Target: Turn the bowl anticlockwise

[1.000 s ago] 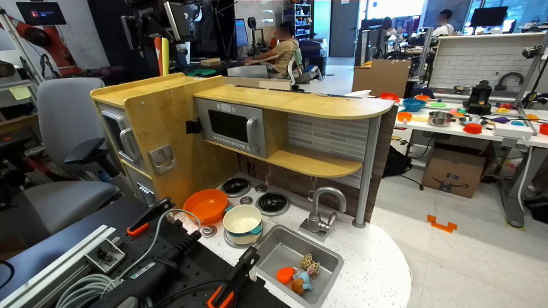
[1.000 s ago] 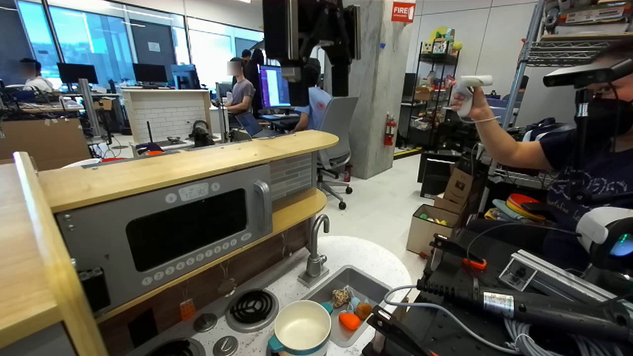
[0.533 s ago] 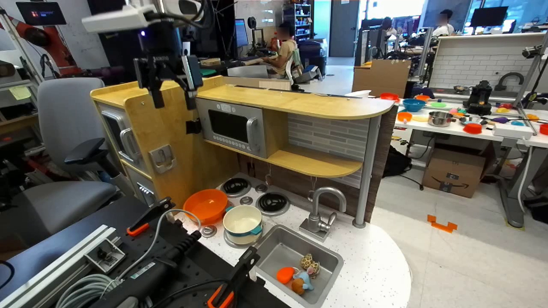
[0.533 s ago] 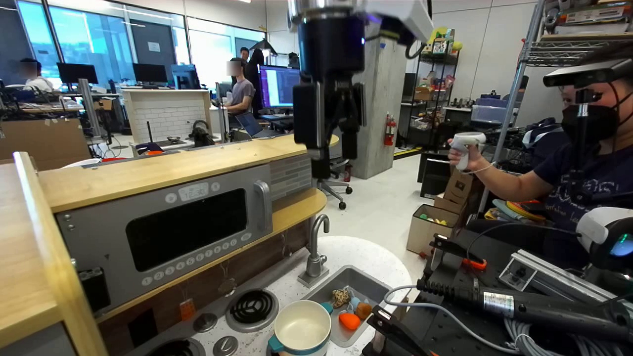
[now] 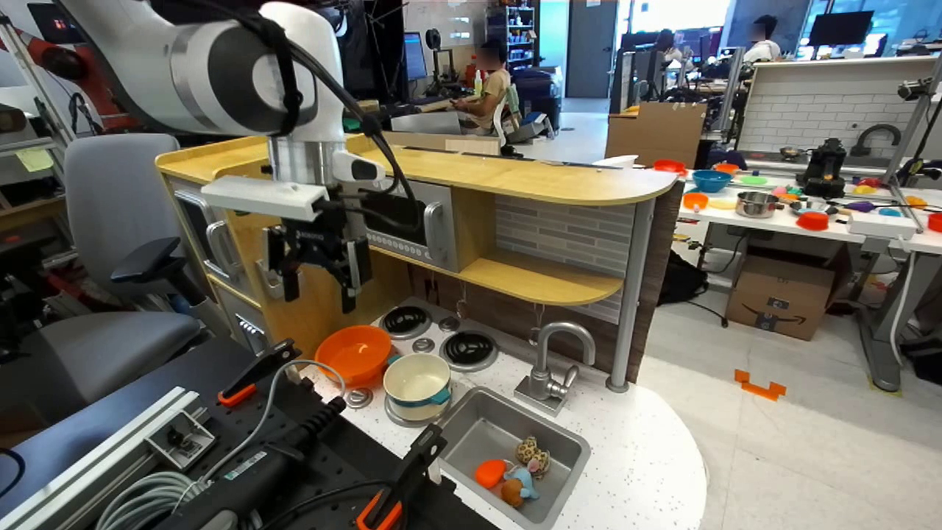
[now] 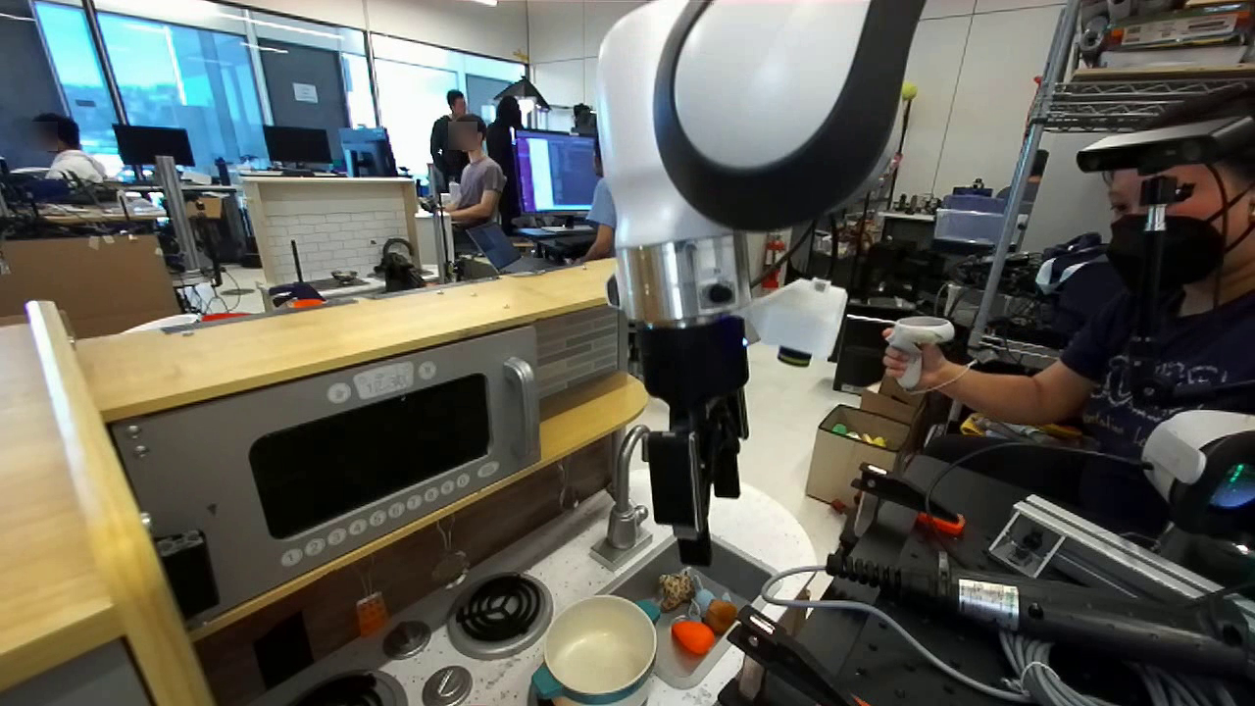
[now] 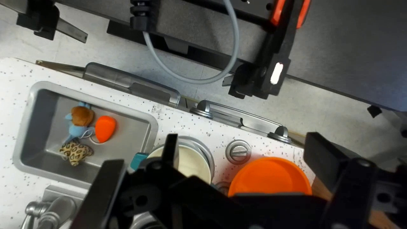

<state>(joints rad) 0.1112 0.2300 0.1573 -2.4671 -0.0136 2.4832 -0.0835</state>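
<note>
The bowl is orange. In an exterior view the bowl (image 5: 353,352) stands upright on the white countertop, beside a cream and teal pot (image 5: 417,379). In the wrist view the bowl (image 7: 270,175) lies between the fingers, its lower part hidden by the gripper body. My gripper (image 5: 319,294) is open and empty, pointing down, above the bowl and apart from it. The gripper also shows in another exterior view (image 6: 711,520), where the bowl is out of view. In the wrist view the gripper (image 7: 243,143) has its fingers wide apart, the left one over the pot (image 7: 194,160).
A sink (image 5: 471,427) with several small toys lies beside the pot, with a faucet (image 5: 544,368) behind it. A microwave unit (image 5: 401,221) and wooden cabinet (image 5: 309,213) rise close to the arm. A black table (image 5: 294,471) with clamps and cables stands at the front.
The arm has come down from the top of the view, lowering the open gripper from above the cabinet toward the bowl. The bowl and pot have not moved.
</note>
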